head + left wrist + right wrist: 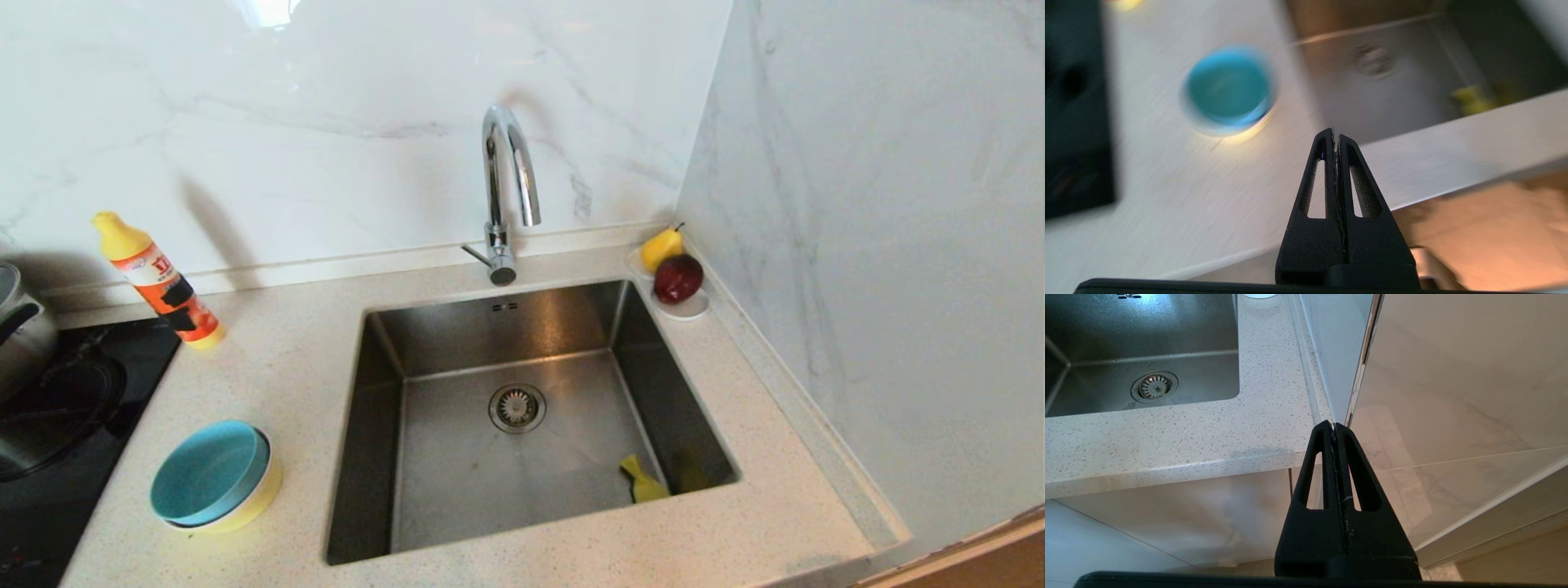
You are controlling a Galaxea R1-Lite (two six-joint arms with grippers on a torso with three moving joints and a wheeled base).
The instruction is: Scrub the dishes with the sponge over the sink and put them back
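Observation:
The dishes stand stacked on the counter left of the sink: a light blue bowl (211, 472) nested in a yellow bowl (255, 502); a pink one does not show. In the left wrist view the blue bowl (1229, 87) appears blurred. The sponge (642, 482) lies in the sink's (522, 327) near right corner, yellow side showing, and appears blurred as the sponge (1470, 100) in the left wrist view. My left gripper (1335, 131) is shut and empty, hanging in front of the counter edge. My right gripper (1333, 424) is shut and empty, parked below the counter's right end. Neither arm shows in the head view.
A chrome faucet (506, 188) rises behind the sink. A white saucer (684, 309) with a pear and a red apple sits at the back right. An orange detergent bottle (159, 282) leans at the back left. A steel pot (20, 335) stands on the black hob (49, 441).

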